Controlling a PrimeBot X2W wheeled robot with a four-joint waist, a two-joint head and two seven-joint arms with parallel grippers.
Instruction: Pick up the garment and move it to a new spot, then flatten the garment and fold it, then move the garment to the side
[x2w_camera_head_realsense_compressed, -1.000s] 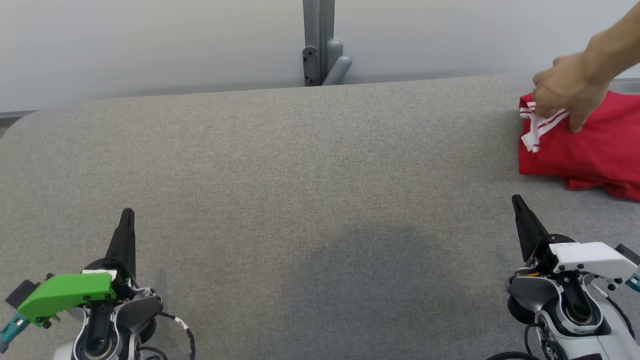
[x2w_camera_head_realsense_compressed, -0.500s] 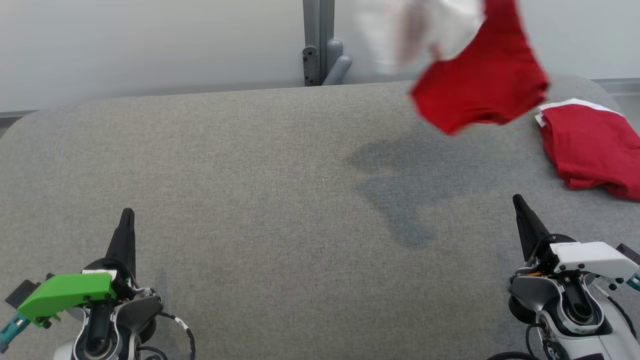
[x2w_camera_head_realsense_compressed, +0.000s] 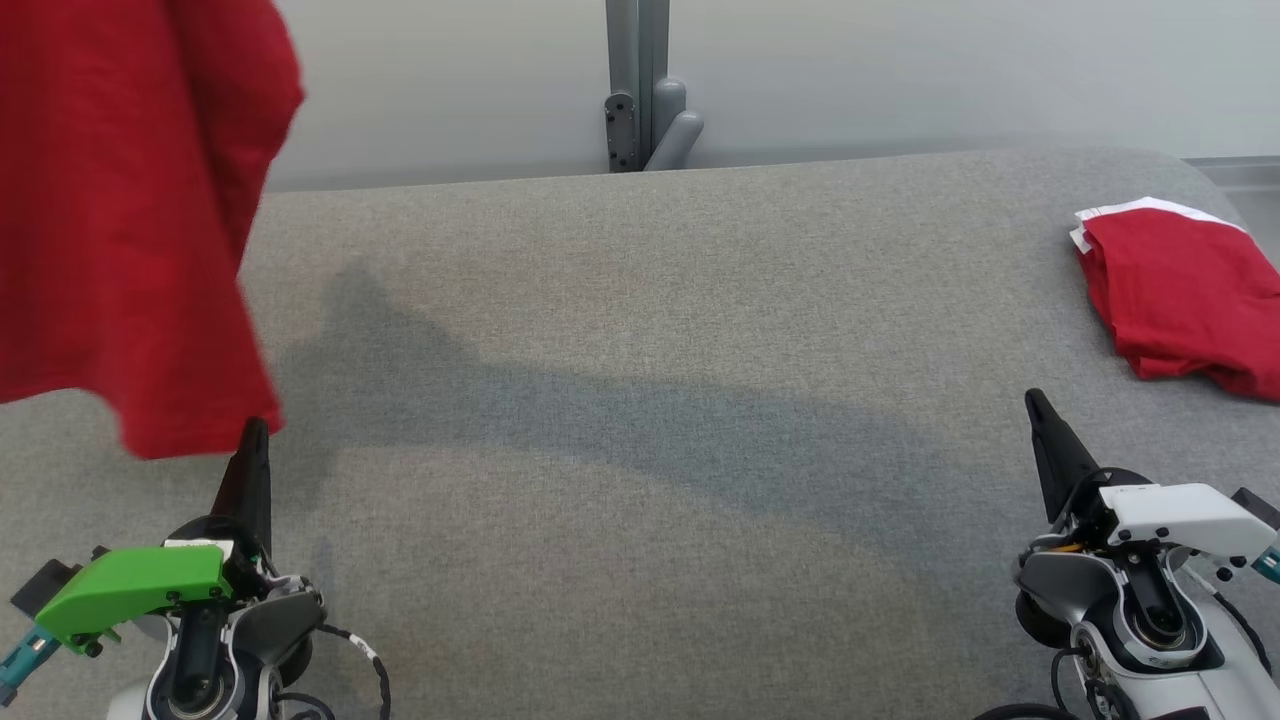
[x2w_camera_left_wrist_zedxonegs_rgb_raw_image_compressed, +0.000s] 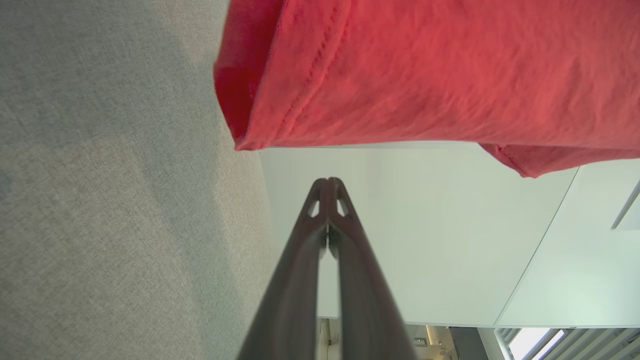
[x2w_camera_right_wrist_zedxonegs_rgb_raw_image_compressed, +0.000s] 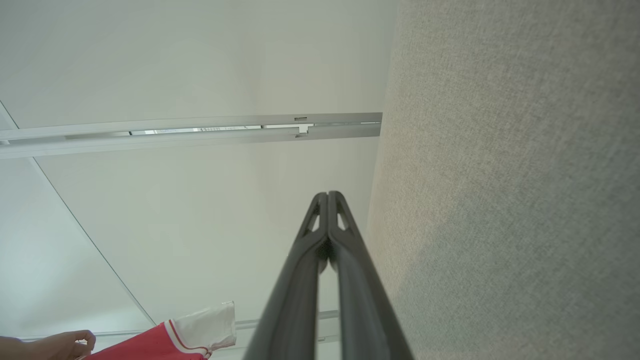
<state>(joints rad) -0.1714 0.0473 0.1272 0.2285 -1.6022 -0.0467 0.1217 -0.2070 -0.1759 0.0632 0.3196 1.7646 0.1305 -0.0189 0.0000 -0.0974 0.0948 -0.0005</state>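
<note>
Grey table: cloth-covered and broad, with a long shadow slanting across it from the left.
Red garment: up in the air over the table's left end, hanging as a big loose sheet. Its lower edge sits just above the left pincer's tip in the head view, and what holds it up is out of frame. In the left wrist view it spreads beyond the fingertips, hem showing, clear of them.
Folded pile: a second red piece with white trim, lying at the table's far right edge.
Post: grey, upright behind the table's far edge.
Left pincer: low at the near left, fingers pressed together, gripping nothing.
Right pincer: near right, closed tight too, empty, well short of the folded pile.
Hand: a person's, at the bottom-left corner of the right wrist view, beside red-and-white cloth. I cannot tell which piece.
</note>
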